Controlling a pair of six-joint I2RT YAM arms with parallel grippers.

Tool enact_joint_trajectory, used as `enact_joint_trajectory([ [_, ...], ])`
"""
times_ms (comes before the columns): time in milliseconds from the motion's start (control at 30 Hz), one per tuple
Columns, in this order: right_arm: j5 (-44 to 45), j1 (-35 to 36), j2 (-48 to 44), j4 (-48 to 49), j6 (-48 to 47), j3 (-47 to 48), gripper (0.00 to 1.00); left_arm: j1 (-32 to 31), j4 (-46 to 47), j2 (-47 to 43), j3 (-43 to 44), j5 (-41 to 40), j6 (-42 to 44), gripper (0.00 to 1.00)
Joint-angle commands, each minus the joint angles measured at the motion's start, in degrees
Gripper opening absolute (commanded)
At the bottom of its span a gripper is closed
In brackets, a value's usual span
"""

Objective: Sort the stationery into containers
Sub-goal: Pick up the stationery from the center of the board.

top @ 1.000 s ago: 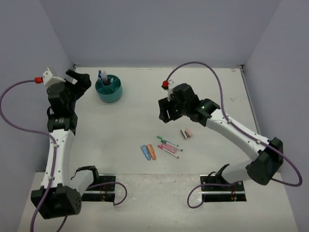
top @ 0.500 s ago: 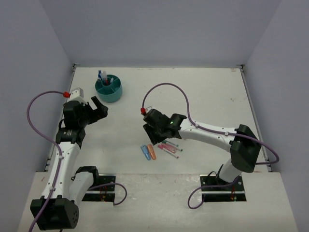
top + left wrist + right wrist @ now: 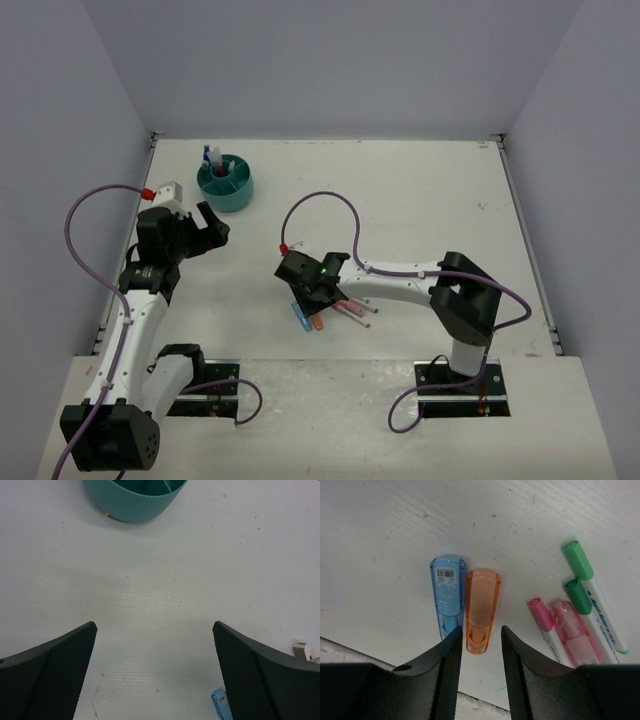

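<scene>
My right gripper (image 3: 481, 630) is open and low over the table, its jaws on either side of the near end of the orange stubby piece (image 3: 482, 607). The blue stubby piece (image 3: 448, 597) lies touching it on the left. Pink markers (image 3: 542, 617) and green markers (image 3: 579, 597) lie to the right. From above, the right gripper (image 3: 312, 300) covers part of the blue piece (image 3: 302, 320) and the orange piece (image 3: 317, 322). My left gripper (image 3: 154, 627) is open and empty, pointing at bare table near the teal tub (image 3: 132, 497).
The teal tub (image 3: 225, 186) stands at the back left with blue pens upright in it. The pink markers (image 3: 355, 310) lie just right of the right gripper. The right arm's forearm stretches across the middle of the table. The table's near edge is close below the pieces.
My right gripper has moved left and down from the middle of the table onto the orange and blue pieces. My left gripper has swung from the tub toward the table centre and lowered.
</scene>
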Motion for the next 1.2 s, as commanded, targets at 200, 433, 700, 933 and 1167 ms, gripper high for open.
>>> enact_joint_trajectory([
  [200,3.63,1.63,2.88,0.50,4.35,-0.42,0.37,-0.91,0.71,-0.83,0.67,1.73,2.36,1.00],
  [433,2.76,2.17,4.81,1.75,5.58,-2.82,0.38,-0.91,0.80,-0.82,0.58,1.92,2.45,1.00],
  [700,5.41,2.11,5.84,2.24,4.97,-4.21,0.26,-0.91,0.98,-0.53,0.55,1.99,2.36,1.00],
  [933,11.49,1.56,-2.62,2.00,1.46,-3.62,0.00,-0.91,3.91,2.56,1.57,13.12,0.59,1.00],
  [1167,12.35,0.24,-15.50,9.47,-11.24,-4.75,0.00,-3.37,18.38,4.96,-0.89,36.86,-9.31,1.00],
])
